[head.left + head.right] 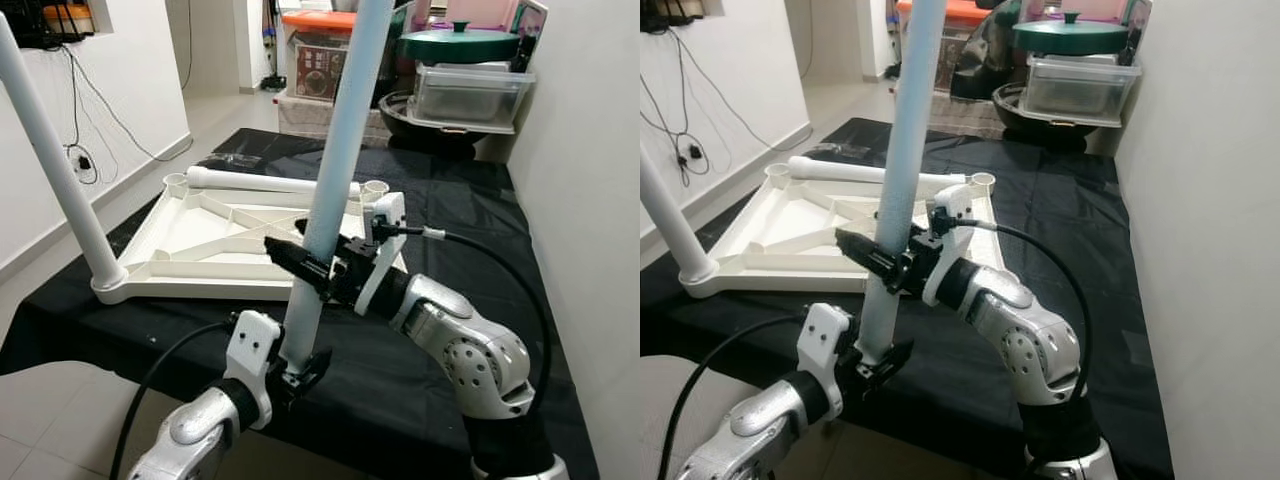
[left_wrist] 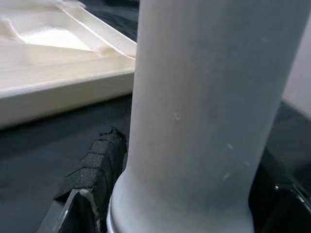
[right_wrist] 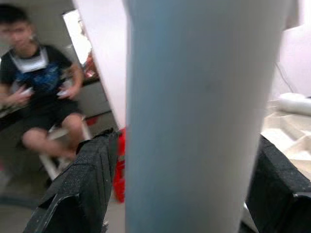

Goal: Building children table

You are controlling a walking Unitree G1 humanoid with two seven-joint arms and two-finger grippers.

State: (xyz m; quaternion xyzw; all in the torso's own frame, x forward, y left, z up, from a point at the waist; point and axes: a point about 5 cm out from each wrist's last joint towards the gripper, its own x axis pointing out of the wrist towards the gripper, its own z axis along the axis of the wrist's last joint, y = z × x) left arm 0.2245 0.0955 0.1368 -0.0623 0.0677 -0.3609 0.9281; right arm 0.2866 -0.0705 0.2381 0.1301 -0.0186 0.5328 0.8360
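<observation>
- Legs first: I count three white table legs. One (image 1: 335, 170) stands nearly upright in the centre of the frame, held between both my grippers; a second (image 1: 60, 170) rises from the lower left corner socket of the tabletop, tilting up to the upper left; a third (image 1: 260, 182) lies flat across the far edge of the tabletop.
- Tabletop (image 1: 190, 262): one, white, lying upside down with its ribbed underside up, in the left middle of the frame on a black cloth (image 1: 470, 210) that covers the work surface.
- Two open round sockets show at the tabletop's far corners, one at the left end of the lying leg (image 1: 176, 182) and one at the right end (image 1: 375, 187).
- My left gripper (image 1: 297, 372), at the bottom centre, pinches the lower end of the held leg; in the left wrist view one black finger (image 2: 95, 165) presses against the leg's side.
- My right gripper (image 1: 315, 262), reaching in from the lower right, clamps the same leg higher up, around its middle; in the right wrist view its two black fingers (image 3: 85, 184) sit on either side of the leg.
- Upper right of the frame: one clear plastic storage box (image 1: 470, 95) with one green lidded pot (image 1: 458, 42) on top of it.
- One person (image 3: 41, 97) in a dark shirt sits in the background of the right wrist view, blurred.
</observation>
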